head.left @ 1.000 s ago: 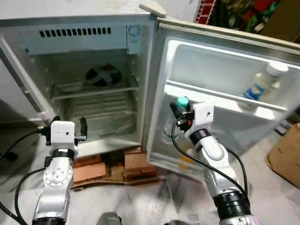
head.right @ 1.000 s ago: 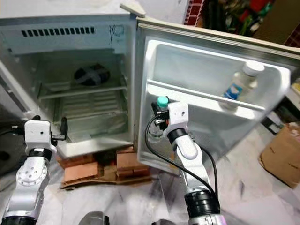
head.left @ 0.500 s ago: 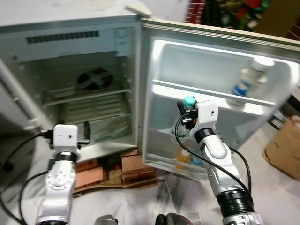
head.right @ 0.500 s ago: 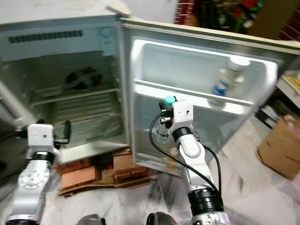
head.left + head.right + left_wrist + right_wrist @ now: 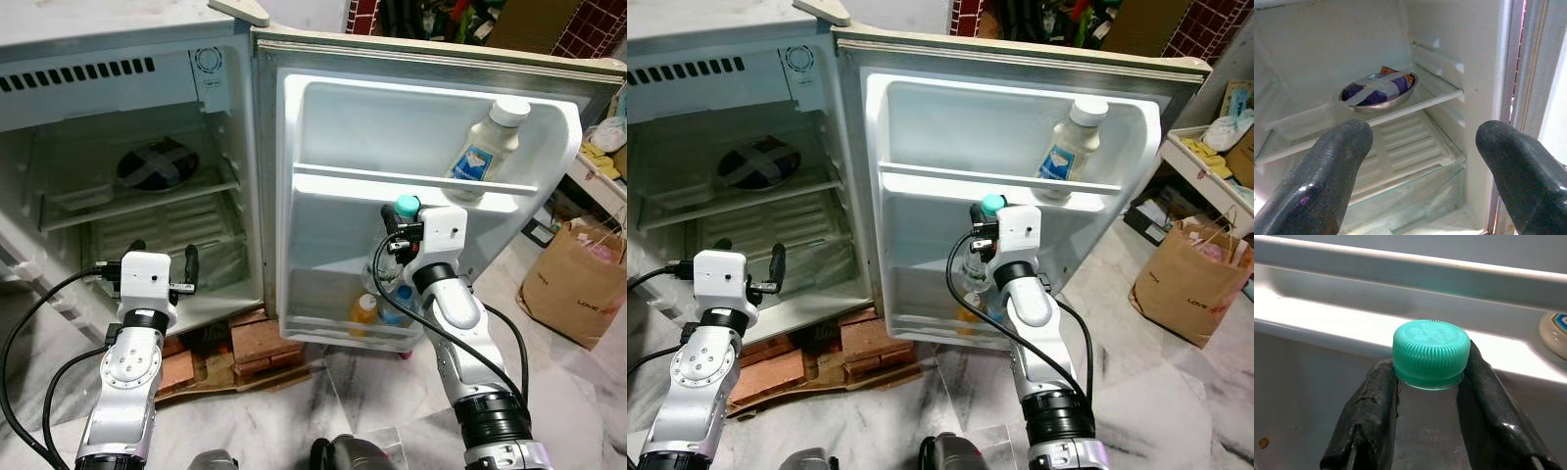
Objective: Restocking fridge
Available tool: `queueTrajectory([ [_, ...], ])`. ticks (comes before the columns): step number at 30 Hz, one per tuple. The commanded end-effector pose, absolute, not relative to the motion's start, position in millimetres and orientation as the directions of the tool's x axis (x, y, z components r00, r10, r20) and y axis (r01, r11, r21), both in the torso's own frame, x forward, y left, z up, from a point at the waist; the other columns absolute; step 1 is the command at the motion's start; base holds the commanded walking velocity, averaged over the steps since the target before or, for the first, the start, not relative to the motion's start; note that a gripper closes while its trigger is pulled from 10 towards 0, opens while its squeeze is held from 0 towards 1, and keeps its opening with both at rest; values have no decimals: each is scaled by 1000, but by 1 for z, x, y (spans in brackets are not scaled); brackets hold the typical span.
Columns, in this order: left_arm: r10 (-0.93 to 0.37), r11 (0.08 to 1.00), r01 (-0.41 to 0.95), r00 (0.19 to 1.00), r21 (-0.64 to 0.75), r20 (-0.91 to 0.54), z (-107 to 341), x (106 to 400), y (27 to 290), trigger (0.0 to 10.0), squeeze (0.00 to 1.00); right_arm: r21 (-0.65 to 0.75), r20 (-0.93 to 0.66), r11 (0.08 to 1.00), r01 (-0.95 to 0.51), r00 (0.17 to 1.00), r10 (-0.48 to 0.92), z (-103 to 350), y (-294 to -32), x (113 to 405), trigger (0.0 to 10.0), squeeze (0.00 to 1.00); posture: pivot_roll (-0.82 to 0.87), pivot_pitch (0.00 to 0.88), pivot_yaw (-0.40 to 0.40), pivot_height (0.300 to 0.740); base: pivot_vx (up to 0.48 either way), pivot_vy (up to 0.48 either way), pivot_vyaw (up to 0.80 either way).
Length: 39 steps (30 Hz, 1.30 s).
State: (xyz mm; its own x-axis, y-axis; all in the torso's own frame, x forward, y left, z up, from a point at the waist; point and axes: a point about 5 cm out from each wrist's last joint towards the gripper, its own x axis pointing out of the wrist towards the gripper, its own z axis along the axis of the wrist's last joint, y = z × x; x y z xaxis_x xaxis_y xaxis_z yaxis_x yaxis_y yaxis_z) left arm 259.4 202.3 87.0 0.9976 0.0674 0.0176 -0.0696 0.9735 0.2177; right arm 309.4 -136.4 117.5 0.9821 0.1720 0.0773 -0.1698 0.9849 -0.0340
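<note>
Teal-capped, the clear water bottle sat clamped by its neck between the right gripper's fingers, held against the fridge door just under the upper door shelf. Compared with a second earlier the view had swung, so the door faced the camera squarely; the bottle had kept its place in the grip. Below it, the lower door shelf already held an orange bottle and a blue one. A white bottle leaned in the upper shelf. The left gripper hung spread wide before the open fridge interior, facing a taped steel bowl on the shelf.
</note>
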Motion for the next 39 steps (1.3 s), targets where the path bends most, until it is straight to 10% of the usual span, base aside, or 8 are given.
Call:
queueTrajectory([
  [1,59,974,-63,998,217,25,90,259,202,10000,0,-38,85,982,-185,979,188,121,-133,311,10000,0,148,97,-62,740,0,0,0],
  [25,81,971,-65,995,229,-60,74,228,198,10000,0,44,63,956,-289,956,286,111,-124,296,10000,0,147,128,-75,602,0,0,0],
  [39,125,960,-105,990,259,-63,75,230,203,10000,0,31,75,952,-306,950,303,114,-120,301,10000,0,148,133,-77,602,0,0,0],
])
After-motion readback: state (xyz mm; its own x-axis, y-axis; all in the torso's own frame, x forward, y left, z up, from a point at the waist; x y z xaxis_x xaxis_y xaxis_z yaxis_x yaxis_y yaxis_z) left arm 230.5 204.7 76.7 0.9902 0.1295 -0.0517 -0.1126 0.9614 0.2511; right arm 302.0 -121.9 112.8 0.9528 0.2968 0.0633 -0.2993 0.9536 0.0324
